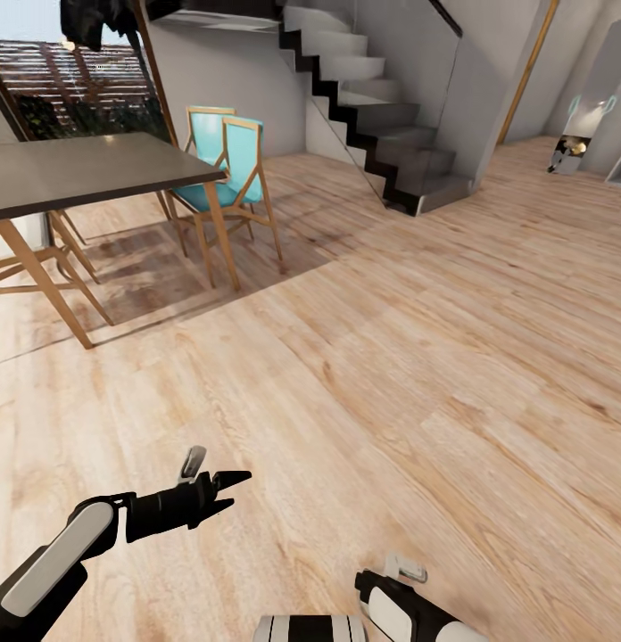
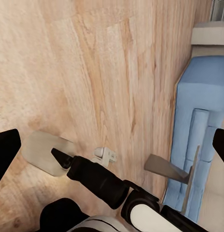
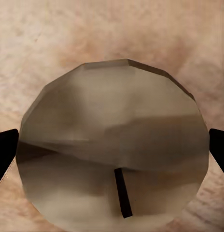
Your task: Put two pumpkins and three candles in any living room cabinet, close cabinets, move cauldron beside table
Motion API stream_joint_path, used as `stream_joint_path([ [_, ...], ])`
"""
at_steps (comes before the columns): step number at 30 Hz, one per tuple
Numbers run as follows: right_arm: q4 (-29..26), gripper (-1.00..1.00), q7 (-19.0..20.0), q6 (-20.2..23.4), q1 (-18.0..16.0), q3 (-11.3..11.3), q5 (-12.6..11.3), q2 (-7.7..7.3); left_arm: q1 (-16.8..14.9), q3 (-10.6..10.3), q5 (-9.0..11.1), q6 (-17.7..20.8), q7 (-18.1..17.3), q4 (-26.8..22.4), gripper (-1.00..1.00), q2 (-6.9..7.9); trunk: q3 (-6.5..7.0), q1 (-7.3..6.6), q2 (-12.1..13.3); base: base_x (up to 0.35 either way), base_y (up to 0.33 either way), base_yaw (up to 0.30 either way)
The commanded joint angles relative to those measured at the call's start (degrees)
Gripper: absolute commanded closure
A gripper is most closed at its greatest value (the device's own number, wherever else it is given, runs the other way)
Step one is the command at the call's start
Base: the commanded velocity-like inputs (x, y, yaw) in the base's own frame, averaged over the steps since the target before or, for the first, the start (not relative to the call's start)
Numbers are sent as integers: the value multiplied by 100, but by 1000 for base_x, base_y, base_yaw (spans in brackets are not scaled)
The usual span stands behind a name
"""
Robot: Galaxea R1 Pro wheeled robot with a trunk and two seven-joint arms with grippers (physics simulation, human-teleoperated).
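Head view shows the left gripper (image 1: 226,489) low at the frame's left, its dark fingers spread wide apart, over bare floor (image 1: 391,357) beside a dark-topped dining table (image 1: 78,169). Left wrist view adds a blue sofa (image 2: 199,125) at the frame's right. Right wrist view shows a candle (image 3: 114,150), wick up, dead centre between the right gripper's (image 3: 112,154) spread dark fingertips; whether they touch it I cannot tell.

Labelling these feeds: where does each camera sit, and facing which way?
Head: on the robot's head, facing forward-down over floor, table, stairs; both arms show.
Left wrist: on left arm, facing down at floor; right tool holding candle shows.
Right wrist: above the candle, facing floor; own fingertips at edges.
Shared: the candle, both wrist views.
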Motion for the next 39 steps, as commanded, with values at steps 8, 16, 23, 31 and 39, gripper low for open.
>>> stream_joint_path([
  [8, -9, 100, -46, 22, -3, 37, -32, -3, -4, -5, -5, 7, -11, 0, -100, 4, 174, -21, 9, 0, 0, 0],
  [16, -9, 100, -46, 26, -3, 35, -40, 2, -4, -5, -5, 7, -8, 52, -100, 4, 351, -42, 20, 0, 0, 0],
  [23, -24, 100, -55, 26, -3, 24, -50, -2, -4, 12, -8, 1, 1, 163, -100, 4, 506, -60, 29, 0, 0, 0],
  [31, -35, 100, -55, 26, -3, 24, -44, 5, -4, 100, -37, -2, 71, 350, -100, 4, 683, -81, 40, 0, 0, 0],
  [39, -84, 100, -47, 75, -3, 24, -58, 13, -4, 289, -45, -2, 639, 386, -100, 78, 860, -101, 51, 0, 0, 0],
])
